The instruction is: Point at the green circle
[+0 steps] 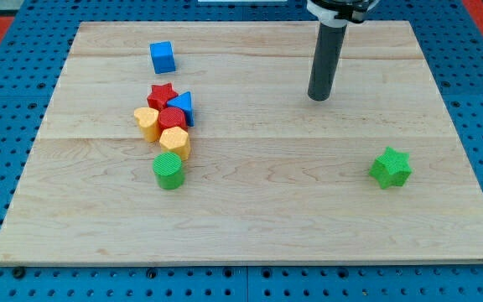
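Note:
The green circle (168,170) is a short green cylinder at the view's lower left of the wooden board (250,226). It sits at the bottom end of a cluster of blocks and touches a yellow block (175,142). My tip (319,98) stands on the board in the view's upper right of centre, far to the right of and above the green circle, touching no block.
The cluster above the green circle holds a red star (162,94), a blue triangle (183,106), a red circle (172,119) and a yellow heart (147,122). A blue cube (163,57) stands alone at upper left. A green star (390,167) lies at right.

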